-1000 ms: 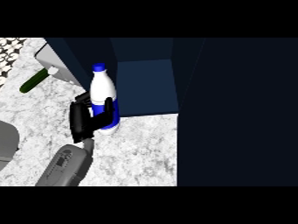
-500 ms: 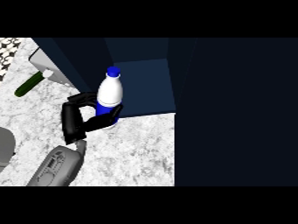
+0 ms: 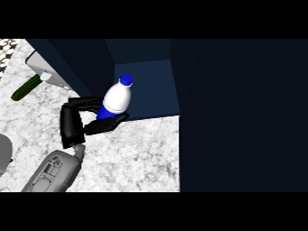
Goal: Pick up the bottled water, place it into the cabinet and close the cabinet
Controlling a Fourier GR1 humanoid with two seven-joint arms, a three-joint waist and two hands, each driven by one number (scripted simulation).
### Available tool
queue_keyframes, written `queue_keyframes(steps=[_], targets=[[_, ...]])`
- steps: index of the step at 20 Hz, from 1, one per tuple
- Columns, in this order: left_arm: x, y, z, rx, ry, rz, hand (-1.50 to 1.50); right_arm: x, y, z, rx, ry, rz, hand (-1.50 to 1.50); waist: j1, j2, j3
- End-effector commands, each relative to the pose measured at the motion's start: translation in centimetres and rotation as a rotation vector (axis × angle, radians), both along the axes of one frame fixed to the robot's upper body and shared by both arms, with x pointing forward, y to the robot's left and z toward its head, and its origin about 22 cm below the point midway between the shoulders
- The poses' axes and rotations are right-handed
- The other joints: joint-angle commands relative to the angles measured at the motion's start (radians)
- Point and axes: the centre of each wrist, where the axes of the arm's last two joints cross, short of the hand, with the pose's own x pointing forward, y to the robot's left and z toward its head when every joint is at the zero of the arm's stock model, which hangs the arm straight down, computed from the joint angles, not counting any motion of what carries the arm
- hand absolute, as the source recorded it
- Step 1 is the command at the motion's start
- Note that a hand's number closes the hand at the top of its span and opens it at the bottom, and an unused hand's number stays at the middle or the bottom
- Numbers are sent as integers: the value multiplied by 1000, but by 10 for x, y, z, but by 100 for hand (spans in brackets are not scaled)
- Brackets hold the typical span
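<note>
Slightly tilted bottled water (image 3: 115, 100), white, blue cap (image 3: 125, 80)

Glossy plastic bottled water (image 3: 115, 100), marbled counter (image 3: 136, 149)

cabinet (image 3: 146, 85) bay open — dark panel (image 3: 249, 113) right

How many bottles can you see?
1: the water bottle, leaning at the open cabinet, held by the left robot hand. Others could be hidden in its dark inside.
</note>
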Motion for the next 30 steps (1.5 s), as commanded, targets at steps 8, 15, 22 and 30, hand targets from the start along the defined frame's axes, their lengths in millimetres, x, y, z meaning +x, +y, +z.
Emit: queue_keyframes(steps=[8, 15, 22, 30], targets=[[41, -76, 62, -142, -140, -252, -150, 4, 7, 14, -28, -33, -3, -150, -29, 21, -10], [31, -89, 69, -197, -184, -311, -150, 4, 4, 10, -24, -13, -30, -150, -1, 9, -7], [15, -102, 53, -287, -147, -388, -150, -5, 5, 24, -49, -7, -47, -150, 32, 2, -9], [-33, -117, 21, -398, -127, -501, -150, -22, 13, 29, -54, 9, -116, -150, 101, -2, -6]])
